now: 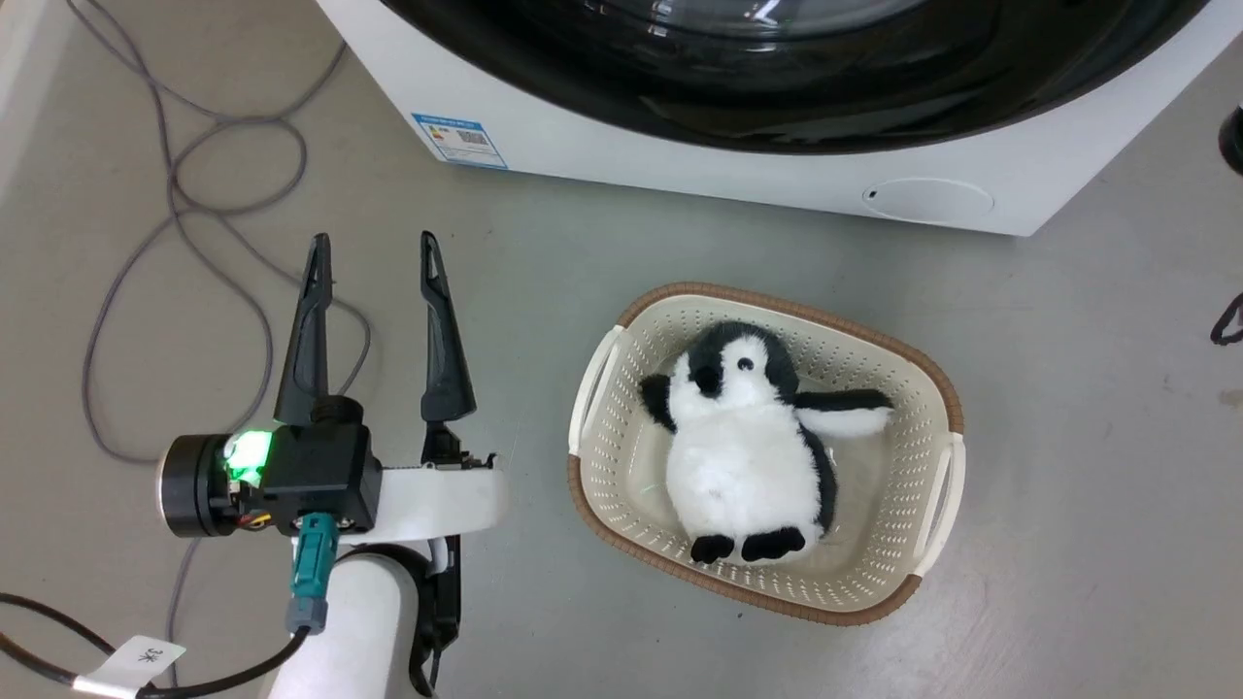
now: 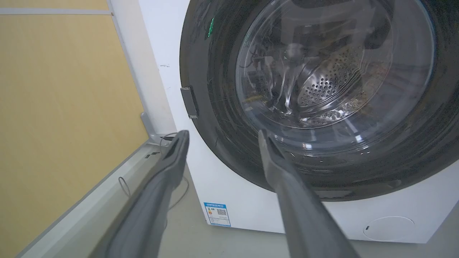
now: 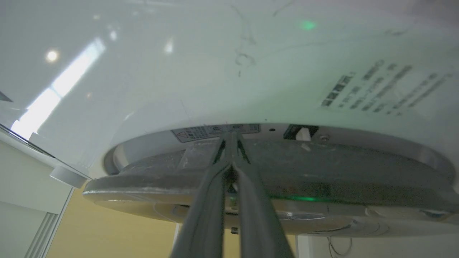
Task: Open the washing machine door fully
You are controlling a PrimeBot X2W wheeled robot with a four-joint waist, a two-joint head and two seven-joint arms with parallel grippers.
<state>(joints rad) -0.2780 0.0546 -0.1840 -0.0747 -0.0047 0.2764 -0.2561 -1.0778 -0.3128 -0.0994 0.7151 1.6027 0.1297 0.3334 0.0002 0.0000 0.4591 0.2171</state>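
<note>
The white washing machine (image 1: 680, 165) stands at the top of the head view, its glossy black washing machine door (image 1: 777, 87) facing me. In the left wrist view the door (image 2: 211, 118) shows its clear glass bowl (image 2: 322, 71) with the steel drum behind it. My left gripper (image 1: 373, 243) hovers open over the floor, left of the machine and well short of it; its fingers (image 2: 287, 186) hold nothing. My right gripper (image 3: 230, 138) is shut, its tips tucked into the gap between the door's rim (image 3: 322, 168) and the machine's white front (image 3: 215, 71).
A cream basket (image 1: 932, 388) holding a plush penguin (image 1: 748, 437) sits on the floor before the machine, right of my left arm. Grey cables (image 1: 175, 194) loop on the floor at left. A yellow wall (image 2: 53, 107) with a pale skirting runs left of the washer.
</note>
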